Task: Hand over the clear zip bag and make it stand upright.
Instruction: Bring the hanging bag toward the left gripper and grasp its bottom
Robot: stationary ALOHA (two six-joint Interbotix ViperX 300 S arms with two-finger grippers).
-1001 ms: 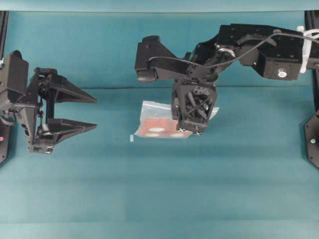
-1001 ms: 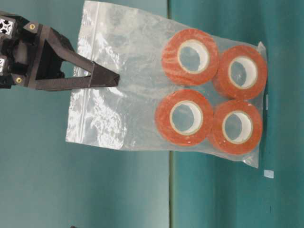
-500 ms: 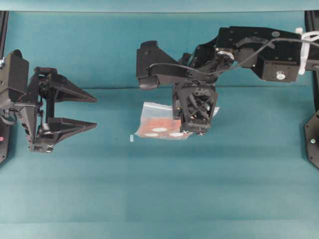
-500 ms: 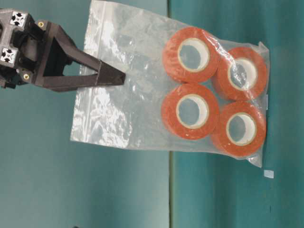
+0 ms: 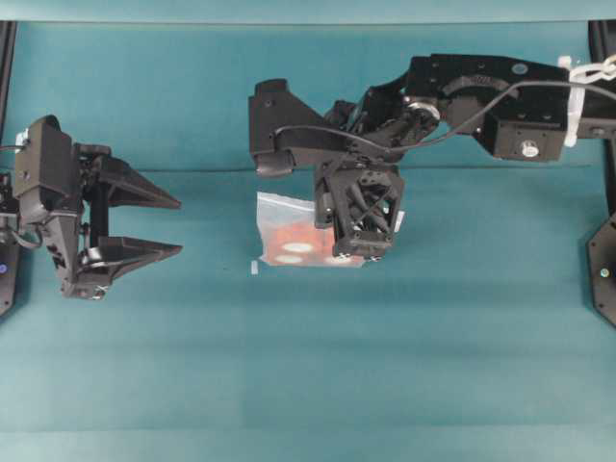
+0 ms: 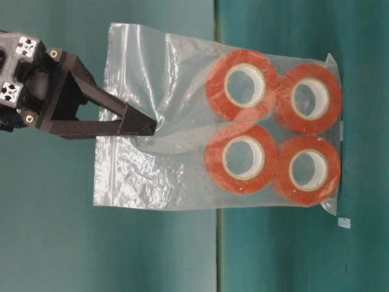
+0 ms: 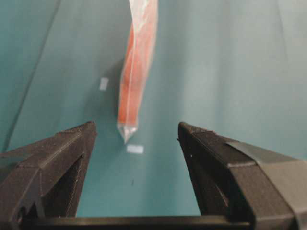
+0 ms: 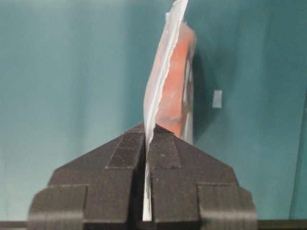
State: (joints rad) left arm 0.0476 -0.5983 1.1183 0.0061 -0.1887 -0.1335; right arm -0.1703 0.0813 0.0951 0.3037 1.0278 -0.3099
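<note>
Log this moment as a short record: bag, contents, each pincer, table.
bag: clear zip bag hanging, zip strip end up, pinched near that end
contents: four orange tape rolls bunched at the bottom end
right pincer: shut on the clear zip bag
left pincer: open, apart from the bag, facing it
table: teal cloth, small white scrap beside the bag

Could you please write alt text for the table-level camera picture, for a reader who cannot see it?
A black gripper, reaching in from the left, is shut on the empty part of a clear zip bag near its zip strip. Four orange tape rolls sit in two pairs at the bag's other end, against a teal background.
</note>
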